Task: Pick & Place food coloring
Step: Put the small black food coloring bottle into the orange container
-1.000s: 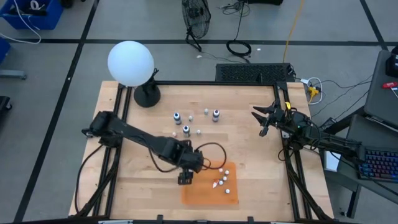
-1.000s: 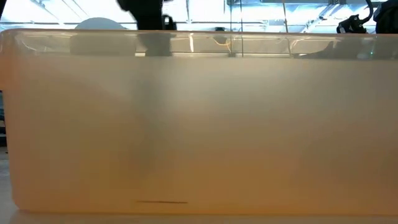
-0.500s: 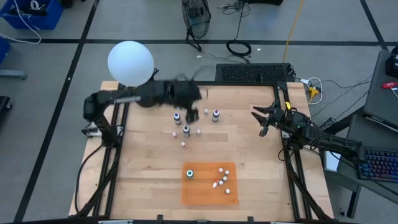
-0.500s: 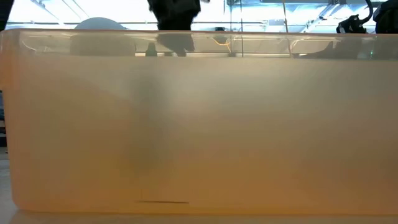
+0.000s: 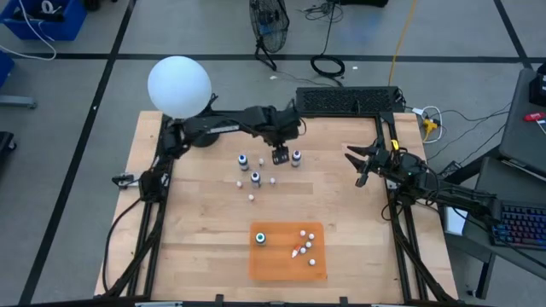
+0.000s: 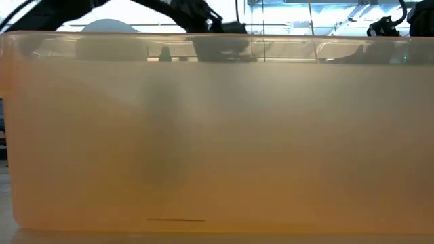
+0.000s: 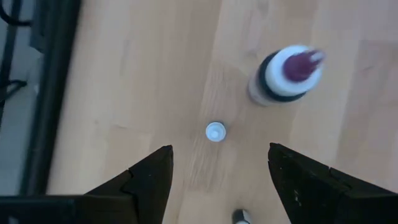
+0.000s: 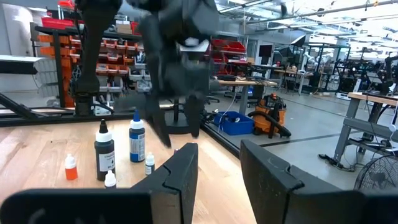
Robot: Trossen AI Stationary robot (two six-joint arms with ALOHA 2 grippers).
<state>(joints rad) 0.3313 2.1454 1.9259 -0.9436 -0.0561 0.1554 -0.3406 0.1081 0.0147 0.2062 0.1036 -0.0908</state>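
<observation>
My left gripper [image 5: 279,156] [image 7: 219,149] hangs open over the far middle of the table. Straight below it stands a small white dropper bottle [image 7: 215,131], between the fingers and untouched. A dark round bottle [image 7: 287,74] [image 5: 296,157] stands just to its right. Two more dark bottles [image 5: 243,160] [image 5: 255,178] and a few tiny white ones [image 5: 273,180] stand to its left and nearer. On the orange mat [image 5: 281,266] stand one dark bottle with a teal top [image 5: 260,238] and several white droppers [image 5: 305,246]. My right gripper [image 5: 357,166] [image 8: 217,152] waits open at the right edge.
A white globe lamp [image 5: 179,86] on a dark base stands at the far left corner. A black frame rail [image 5: 281,113] lines the far edge close behind my left gripper. A translucent orange wall [image 6: 217,135] fills the low view. Bare wood lies between the bottles and the mat.
My left arm has lifted off the orange mat's left part and swung to the far side of the table, then a little right, over the standing bottles. A dark teal-topped bottle now stands on the mat where the gripper was. My right arm has kept still.
</observation>
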